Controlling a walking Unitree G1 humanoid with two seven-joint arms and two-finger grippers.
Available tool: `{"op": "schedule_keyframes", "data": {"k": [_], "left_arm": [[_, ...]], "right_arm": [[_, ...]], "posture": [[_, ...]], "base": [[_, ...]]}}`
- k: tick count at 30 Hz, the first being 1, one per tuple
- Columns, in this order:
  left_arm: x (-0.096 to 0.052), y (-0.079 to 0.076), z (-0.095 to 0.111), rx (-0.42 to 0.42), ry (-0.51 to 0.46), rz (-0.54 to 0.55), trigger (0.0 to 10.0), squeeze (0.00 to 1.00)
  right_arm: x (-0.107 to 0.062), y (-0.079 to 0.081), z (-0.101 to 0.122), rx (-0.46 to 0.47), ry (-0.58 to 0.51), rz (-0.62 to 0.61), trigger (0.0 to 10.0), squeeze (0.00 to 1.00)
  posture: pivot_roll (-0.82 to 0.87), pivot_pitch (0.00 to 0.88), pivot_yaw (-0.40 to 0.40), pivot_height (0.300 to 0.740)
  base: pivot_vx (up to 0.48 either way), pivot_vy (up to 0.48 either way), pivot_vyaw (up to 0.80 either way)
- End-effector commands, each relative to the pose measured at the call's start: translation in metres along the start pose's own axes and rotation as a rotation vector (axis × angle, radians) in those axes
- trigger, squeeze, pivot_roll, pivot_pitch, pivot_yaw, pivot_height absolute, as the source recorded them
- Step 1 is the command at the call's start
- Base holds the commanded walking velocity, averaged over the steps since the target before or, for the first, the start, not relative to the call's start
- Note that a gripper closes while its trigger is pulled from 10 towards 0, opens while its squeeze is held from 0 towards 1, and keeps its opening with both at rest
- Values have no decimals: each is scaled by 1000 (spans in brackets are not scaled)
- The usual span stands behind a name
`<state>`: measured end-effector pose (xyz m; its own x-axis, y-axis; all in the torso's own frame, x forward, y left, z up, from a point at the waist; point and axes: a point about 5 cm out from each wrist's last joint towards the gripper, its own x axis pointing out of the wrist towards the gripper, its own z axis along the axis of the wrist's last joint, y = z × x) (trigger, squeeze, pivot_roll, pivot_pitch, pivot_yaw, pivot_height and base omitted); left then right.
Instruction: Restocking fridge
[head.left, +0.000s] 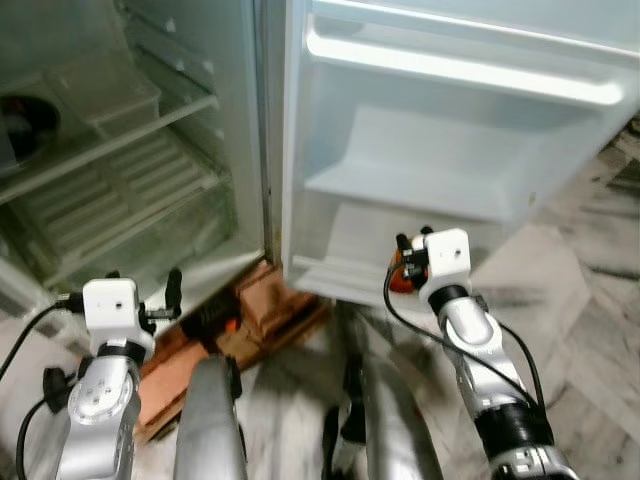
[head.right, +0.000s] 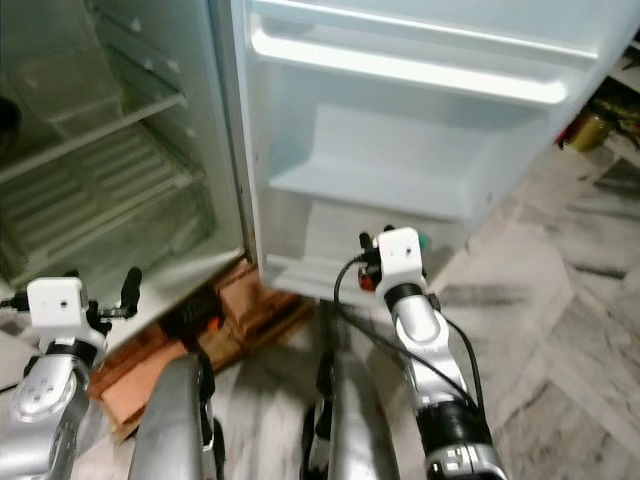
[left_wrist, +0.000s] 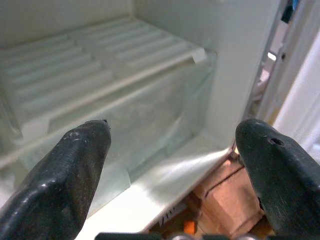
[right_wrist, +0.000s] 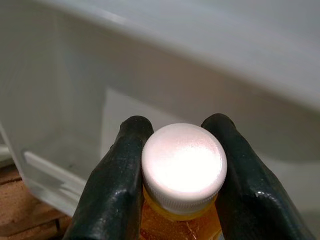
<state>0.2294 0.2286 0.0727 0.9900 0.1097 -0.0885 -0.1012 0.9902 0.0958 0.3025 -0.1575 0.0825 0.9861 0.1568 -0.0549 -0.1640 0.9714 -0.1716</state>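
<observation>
The fridge stands open, with its white door (head.left: 450, 150) swung toward me and its shelves nearly bare. My right gripper (head.left: 403, 268) is shut on an orange bottle (right_wrist: 182, 220) with a white cap (right_wrist: 184, 165), gripped just under the cap, right in front of the lowest door shelf (head.left: 340, 275). A bit of the orange bottle (head.left: 400, 283) peeks out beside the wrist. My left gripper (left_wrist: 175, 165) is open and holds nothing; it points at the fridge's bottom compartment, with the ribbed shelf (left_wrist: 95, 65) and clear crisper drawer (left_wrist: 150, 120) ahead of it.
Inside the fridge (head.left: 120, 170) are glass and ribbed shelves. Reddish-brown bricks (head.left: 270, 305) prop up the fridge base. A marble-patterned floor (head.left: 580, 290) spreads to the right, with some yellow and dark items (head.right: 590, 125) behind the door.
</observation>
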Motion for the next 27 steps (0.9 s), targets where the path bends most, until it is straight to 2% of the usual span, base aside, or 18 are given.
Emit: {"op": "schedule_keyframes", "data": {"k": [1, 3, 5, 12, 19, 27], "left_arm": [[0, 1, 2, 3, 2, -6, 10000, 0], [1, 3, 5, 7, -3, -7, 10000, 0], [-1, 7, 8, 13, -9, -6, 10000, 0], [-5, 18, 15, 34, -20, 16, 10000, 0], [-23, 28, 18, 65, 6, 21, 10000, 0], [-29, 22, 22, 56, 14, 21, 10000, 0]], "right_arm": [[3, -8, 8, -2, -38, -29, 10000, 0], [5, -8, 13, 7, -62, -26, 10000, 0], [5, -8, 18, -22, -95, -24, 10000, 0], [9, -4, 24, -27, -133, -19, 10000, 0], [36, 12, 65, -1, -263, 76, 10000, 0], [50, 24, 113, 33, -410, 119, 10000, 0]], "posture": [[46, 176, -66, 548], [46, 183, -53, 548], [53, 201, -42, 548], [84, 257, -49, 548], [128, 328, -49, 548], [141, 347, -49, 548]], "base": [[0, 0, 0], [0, 0, 0], [0, 0, 0], [0, 0, 0], [0, 0, 0], [0, 0, 0]]}}
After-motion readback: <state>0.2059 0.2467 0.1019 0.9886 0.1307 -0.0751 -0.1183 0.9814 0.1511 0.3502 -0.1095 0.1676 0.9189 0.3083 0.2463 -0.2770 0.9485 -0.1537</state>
